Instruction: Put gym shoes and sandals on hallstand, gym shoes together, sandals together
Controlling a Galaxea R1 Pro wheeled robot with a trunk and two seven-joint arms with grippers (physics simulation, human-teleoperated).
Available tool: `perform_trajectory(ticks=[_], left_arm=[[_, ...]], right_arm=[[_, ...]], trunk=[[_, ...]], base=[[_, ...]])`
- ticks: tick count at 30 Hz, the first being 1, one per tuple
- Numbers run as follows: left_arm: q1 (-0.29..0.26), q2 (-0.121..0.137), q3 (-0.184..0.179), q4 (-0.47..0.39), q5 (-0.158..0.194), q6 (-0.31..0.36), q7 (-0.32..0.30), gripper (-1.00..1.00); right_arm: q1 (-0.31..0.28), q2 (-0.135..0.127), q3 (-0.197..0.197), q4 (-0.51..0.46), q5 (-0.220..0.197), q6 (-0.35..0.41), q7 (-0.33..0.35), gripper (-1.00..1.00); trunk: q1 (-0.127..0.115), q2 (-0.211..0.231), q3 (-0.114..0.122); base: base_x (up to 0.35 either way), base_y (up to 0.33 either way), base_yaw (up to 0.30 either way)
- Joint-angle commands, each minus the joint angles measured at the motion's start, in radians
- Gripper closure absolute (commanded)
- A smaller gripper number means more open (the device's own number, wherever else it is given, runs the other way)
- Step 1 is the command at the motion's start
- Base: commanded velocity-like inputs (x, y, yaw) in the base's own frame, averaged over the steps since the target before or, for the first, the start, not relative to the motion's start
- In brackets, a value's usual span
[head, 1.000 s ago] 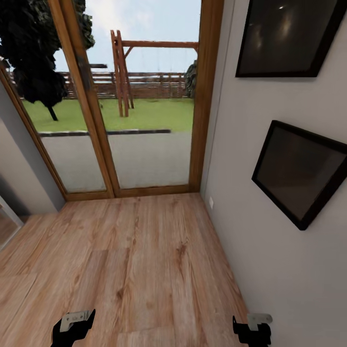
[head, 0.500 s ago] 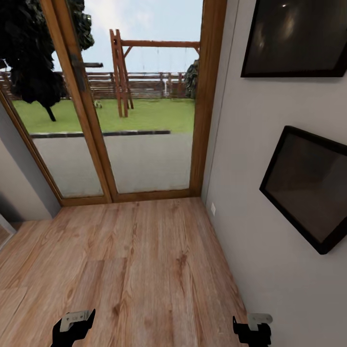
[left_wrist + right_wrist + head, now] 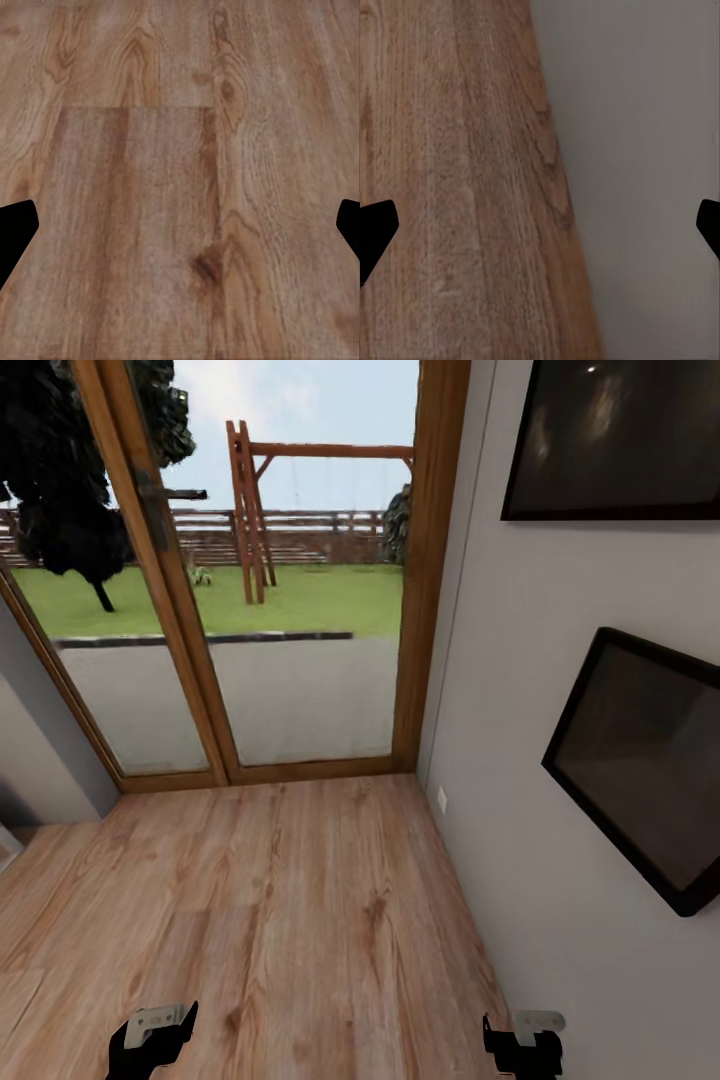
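The corridor floor [image 3: 280, 900] of light brown wood planks stretches ahead of me to a glass door. The gym shoes, the sandals and the hallstand are out of view. My left gripper [image 3: 150, 1042] hangs low at the near left, open, with nothing between its fingers; its wrist view looks down on bare planks [image 3: 150, 195] between the widely spread fingertips [image 3: 15, 232]. My right gripper [image 3: 522, 1046] is open and empty at the near right, close to the grey wall [image 3: 645, 150].
A wood-framed glass door [image 3: 300, 660] closes the corridor's far end. The grey right wall [image 3: 510, 690] carries two dark framed pictures [image 3: 620, 440] [image 3: 640, 760] and a low socket [image 3: 441, 798]. Another grey wall [image 3: 40, 760] stands at the left.
The whole picture has shifted: the camera has moved a little, so the door and wall pictures sit differently. Both grippers keep their places in the picture and stay open.
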Motion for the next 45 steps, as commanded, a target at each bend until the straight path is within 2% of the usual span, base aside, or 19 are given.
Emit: perform_trajectory(ticks=[1, 45], left_arm=[[-0.001, 0.000, 0.004, 0.001, 0.007, -0.001, -0.010, -1.00], [-0.001, 0.000, 0.003, 0.001, 0.007, -0.002, -0.010, -1.00]], right_arm=[[-0.001, 0.000, 0.002, 0.001, 0.006, -0.001, -0.007, -1.00], [-0.001, 0.000, 0.002, 0.001, 0.006, -0.001, -0.007, -1.00]], trunk=[[0.000, 0.000, -0.001], [0.000, 0.000, -0.001]], base=[[0.209, -0.126, 0.000], [0.088, -0.017, 0.000]])
